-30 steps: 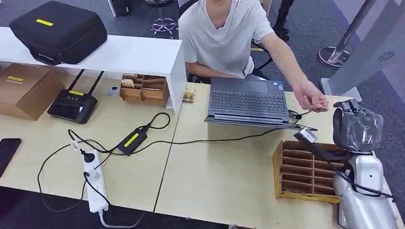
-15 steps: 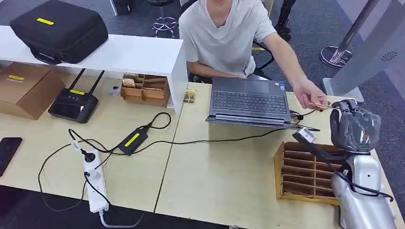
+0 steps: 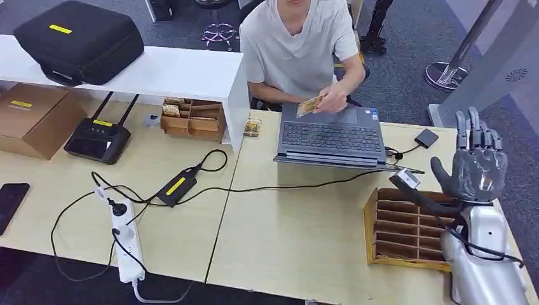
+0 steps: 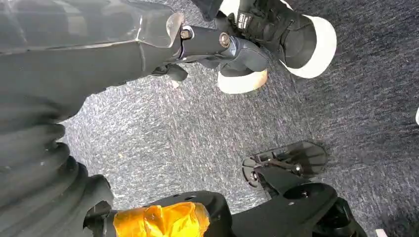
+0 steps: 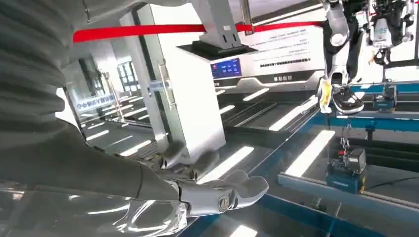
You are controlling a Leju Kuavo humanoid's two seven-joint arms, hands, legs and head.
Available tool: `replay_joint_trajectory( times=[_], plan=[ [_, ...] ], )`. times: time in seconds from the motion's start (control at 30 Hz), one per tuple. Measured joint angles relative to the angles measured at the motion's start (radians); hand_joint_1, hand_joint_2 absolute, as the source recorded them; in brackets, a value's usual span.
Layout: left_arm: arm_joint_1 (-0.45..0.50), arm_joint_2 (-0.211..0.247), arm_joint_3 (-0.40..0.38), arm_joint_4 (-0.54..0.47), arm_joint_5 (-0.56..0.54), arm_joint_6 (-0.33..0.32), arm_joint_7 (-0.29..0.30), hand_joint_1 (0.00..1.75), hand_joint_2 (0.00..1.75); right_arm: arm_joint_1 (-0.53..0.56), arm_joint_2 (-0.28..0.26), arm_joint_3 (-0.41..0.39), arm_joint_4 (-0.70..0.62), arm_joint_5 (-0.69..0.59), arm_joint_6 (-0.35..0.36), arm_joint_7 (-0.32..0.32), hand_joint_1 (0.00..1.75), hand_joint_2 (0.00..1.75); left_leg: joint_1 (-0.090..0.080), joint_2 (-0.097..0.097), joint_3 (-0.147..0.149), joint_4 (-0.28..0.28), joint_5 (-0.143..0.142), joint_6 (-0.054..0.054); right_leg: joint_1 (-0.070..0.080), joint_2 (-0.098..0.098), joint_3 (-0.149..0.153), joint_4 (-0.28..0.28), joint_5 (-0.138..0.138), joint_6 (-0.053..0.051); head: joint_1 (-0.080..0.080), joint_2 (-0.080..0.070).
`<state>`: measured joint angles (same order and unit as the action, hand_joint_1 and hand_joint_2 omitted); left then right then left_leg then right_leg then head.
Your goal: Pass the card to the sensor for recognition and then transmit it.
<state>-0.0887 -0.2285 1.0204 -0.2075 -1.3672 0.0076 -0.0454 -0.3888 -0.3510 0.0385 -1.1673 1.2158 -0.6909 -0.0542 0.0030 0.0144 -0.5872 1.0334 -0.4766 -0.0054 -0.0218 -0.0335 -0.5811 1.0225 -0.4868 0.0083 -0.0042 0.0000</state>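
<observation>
Over the table's right edge (image 3: 508, 238), the right hand (image 3: 475, 166) stands spread and empty above the wooden rack (image 3: 407, 229). Beyond, the person's hand (image 3: 332, 101) holds the card (image 3: 309, 106) (apparently) over the laptop (image 3: 330, 135). Left hand (image 4: 99, 44): open and empty.

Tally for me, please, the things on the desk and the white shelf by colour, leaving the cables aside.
Black: 6 - case, router, phone, power brick, laptop, small sensor.
Brown or wooden: 3 - cardboard box, small organiser, slotted rack.
White: 1 - power strip.
Yellow: 1 - set of cards.
Grey: 1 - small item by the router.
Total: 12.
</observation>
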Motion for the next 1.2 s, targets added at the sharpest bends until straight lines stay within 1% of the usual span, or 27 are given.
replay_joint_trajectory(
  times=[0.13,0.2,0.3,0.43,0.6,0.63,0.67,0.73,0.83,0.93,1.1,1.2],
  plan=[
    [0.001,0.000,0.000,0.000,0.005,0.002,0.003,0.00,1.75,0.000,-0.028,-0.008,0.015,0.003,0.000,0.012,0.00,1.75,0.000,0.000,0.000,0.000,0.000,0.000,0.000,0.000,0.000,0.000,0.000,0.000,0.000,0.000],
    [0.001,0.000,0.000,0.000,0.009,0.002,0.003,0.00,1.75,0.000,-0.048,-0.013,0.029,0.026,0.000,0.034,0.00,1.75,0.000,0.000,0.000,0.000,0.000,0.000,0.000,0.000,0.000,0.000,0.000,0.000,0.000,0.000],
    [0.002,0.000,0.000,0.000,0.013,0.003,0.003,0.00,1.75,-0.002,-0.092,-0.028,0.060,0.055,0.003,0.075,0.00,1.75,0.000,-0.001,-0.001,0.000,0.000,0.000,0.000,-0.001,0.000,0.000,0.000,0.000,0.000,0.000],
    [0.005,0.001,0.006,0.000,0.026,0.006,0.010,0.00,1.75,-0.009,-0.184,-0.063,0.128,0.134,0.008,0.147,0.00,1.75,-0.001,-0.001,-0.001,0.001,-0.001,0.001,-0.001,-0.002,0.000,-0.001,0.000,0.000,0.000,0.000],
    [0.009,0.002,0.010,0.000,0.032,0.012,0.021,0.00,1.75,-0.018,-0.303,-0.112,0.237,0.271,0.049,0.256,0.00,1.75,-0.001,-0.003,-0.002,0.001,-0.001,0.001,-0.001,-0.003,0.000,-0.001,0.000,0.001,0.000,0.000],
    [0.011,0.001,0.011,0.000,0.032,0.014,0.021,0.00,1.75,-0.018,-0.325,-0.123,0.260,0.279,0.053,0.272,0.00,1.75,-0.001,-0.003,-0.002,0.001,-0.001,0.001,-0.001,-0.003,0.000,-0.001,0.000,0.001,0.000,0.000],
    [0.012,0.001,0.011,0.000,0.034,0.014,0.021,0.00,1.75,-0.018,-0.341,-0.131,0.275,0.280,0.053,0.275,0.00,1.75,-0.001,-0.003,-0.002,0.001,-0.001,0.001,-0.001,-0.003,0.000,-0.001,0.000,0.001,0.000,0.000],
    [0.013,0.001,0.014,0.000,0.035,0.014,0.024,0.00,1.75,-0.018,-0.365,-0.142,0.300,0.283,0.057,0.284,0.00,1.75,-0.001,-0.001,-0.001,0.001,-0.001,0.001,-0.001,-0.001,-0.001,-0.001,0.000,0.001,0.000,0.000],
    [0.013,0.000,0.015,0.000,0.035,0.017,0.031,0.00,1.75,-0.011,-0.399,-0.156,0.332,0.287,0.108,0.343,0.00,1.75,-0.001,-0.002,-0.001,0.001,-0.001,0.001,-0.001,-0.002,-0.001,-0.001,0.000,0.001,0.000,0.000],
    [0.016,0.000,0.015,0.000,0.035,0.022,0.040,0.00,1.75,0.014,-0.438,-0.189,0.362,0.288,0.146,0.383,0.00,1.75,-0.001,-0.003,-0.002,0.001,-0.001,0.001,-0.001,-0.003,-0.001,-0.001,0.000,0.001,0.000,0.000],
    [0.017,0.000,0.015,0.000,0.030,0.026,0.054,0.00,1.75,0.088,-0.490,-0.268,0.408,0.289,0.167,0.412,0.00,1.75,-0.001,-0.003,-0.002,0.001,-0.002,0.002,-0.001,-0.002,-0.001,-0.001,-0.001,0.001,0.000,0.000],
    [0.017,-0.002,0.015,0.000,0.028,0.029,0.058,0.00,1.75,0.138,-0.500,-0.313,0.418,0.290,0.185,0.431,0.00,1.75,-0.001,-0.002,-0.002,0.001,-0.002,0.002,-0.001,-0.002,-0.001,-0.001,-0.001,0.002,0.000,0.000]
  ],
)
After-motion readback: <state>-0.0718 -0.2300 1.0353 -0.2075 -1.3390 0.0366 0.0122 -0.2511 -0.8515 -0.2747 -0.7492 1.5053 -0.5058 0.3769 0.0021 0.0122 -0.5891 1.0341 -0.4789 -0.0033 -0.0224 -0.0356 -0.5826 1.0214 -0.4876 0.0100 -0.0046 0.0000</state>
